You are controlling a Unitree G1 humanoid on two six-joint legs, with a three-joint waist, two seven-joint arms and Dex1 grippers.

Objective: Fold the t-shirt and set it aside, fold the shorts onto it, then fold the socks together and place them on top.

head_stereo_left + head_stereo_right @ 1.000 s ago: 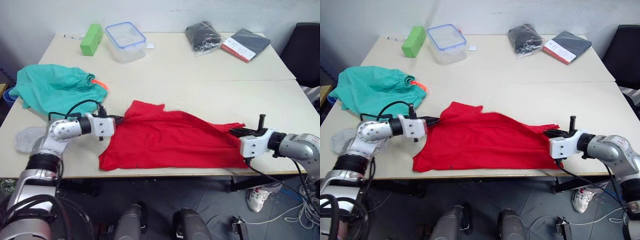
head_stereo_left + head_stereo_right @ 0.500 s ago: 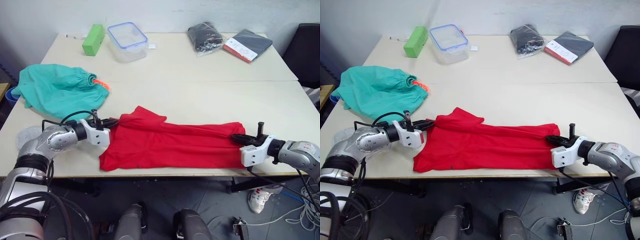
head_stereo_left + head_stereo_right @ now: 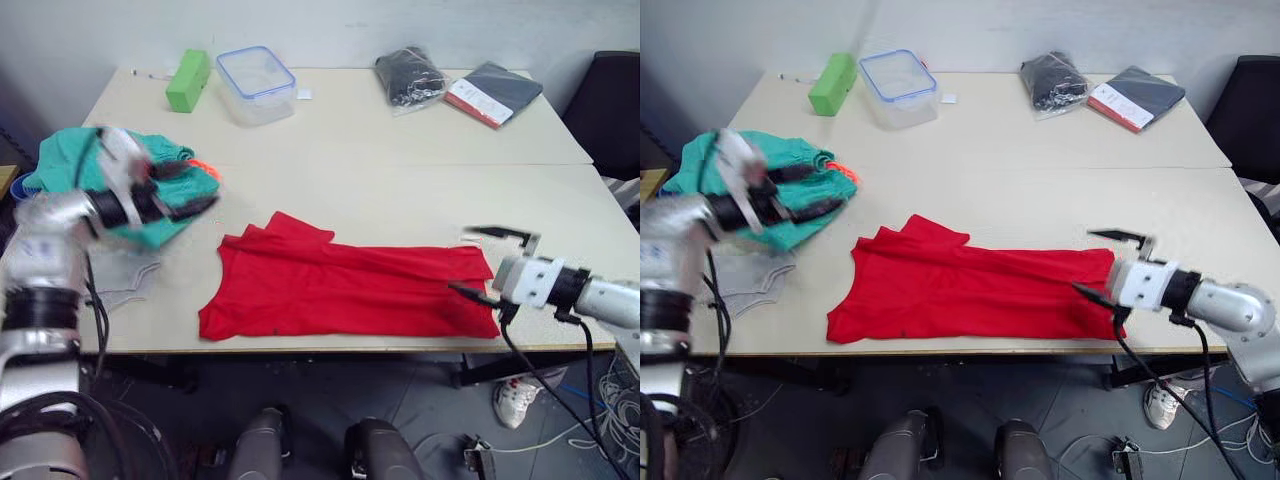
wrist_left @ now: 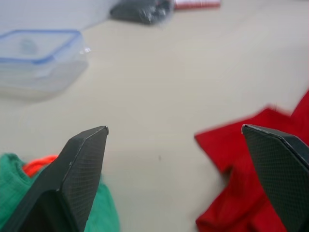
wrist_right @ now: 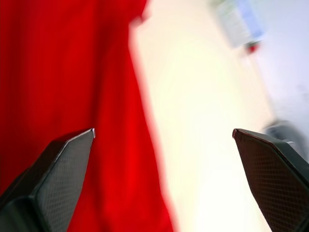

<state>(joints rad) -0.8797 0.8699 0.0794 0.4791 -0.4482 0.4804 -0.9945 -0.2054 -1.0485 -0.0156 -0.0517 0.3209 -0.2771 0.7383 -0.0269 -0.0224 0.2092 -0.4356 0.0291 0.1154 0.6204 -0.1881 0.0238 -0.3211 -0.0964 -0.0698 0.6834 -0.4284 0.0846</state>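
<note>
R gripper point(image 3: 488, 262) fingers spread wide, empty, at the t-shirt point(image 3: 350, 290) right edge; shirt lies flat along table point(image 3: 400, 190) near edge, stretching off twd L gripper point(image 3: 185, 189). L gripper also released, above the shorts point(image 3: 75, 165). Socks point(image 3: 748, 278) just nearside of it.

Left end effector point(image 4: 176, 137) held wide open above table point(image 4: 159, 87); t-shirt point(image 4: 251, 179), shorts point(image 4: 14, 208), clear lidded box point(image 4: 38, 58) seen.
</note>
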